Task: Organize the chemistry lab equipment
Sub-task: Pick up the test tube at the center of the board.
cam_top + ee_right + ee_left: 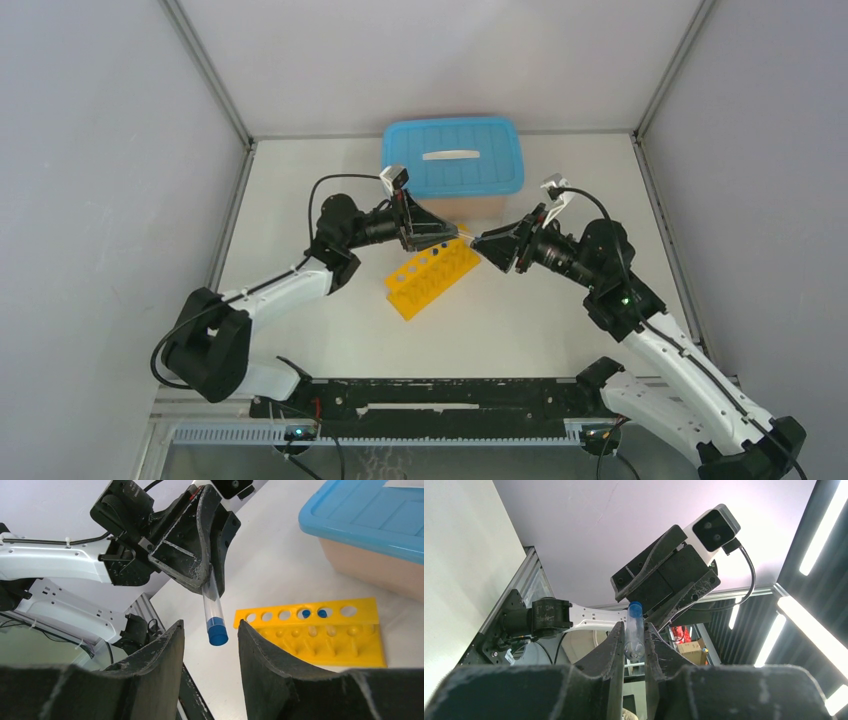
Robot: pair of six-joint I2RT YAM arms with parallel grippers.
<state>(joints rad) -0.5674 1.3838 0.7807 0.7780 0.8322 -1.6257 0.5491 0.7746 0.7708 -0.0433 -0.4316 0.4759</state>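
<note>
Left gripper (634, 627) is pinched tight on a small clear plastic tube with a blue cap (634, 632), gripping it by the rounded bottom end so that the capped end sticks out beyond the fingertips. From the right wrist view the tube (214, 611) slants down out of the dark fingers toward the camera, cap lowest.

The right gripper (210, 623) faces it with its jaws apart. The blue cap sits in the gap between the two fingers, with a little space showing on either side, so the jaws grip nothing.

In the overhead view both arms reach inward and the two grippers meet nose to nose (470, 243) above the far end of a yellow plastic rack with round holes (432, 278). The rack lies at an angle on the white table (540, 320), near the middle.

Two of the rack's top holes hold blue-capped tubes (306, 613), side by side; the other holes in that row look open. Just behind the rack stands a pale rectangular tub with a blue lid (452, 155), closed, against the back wall.
</note>
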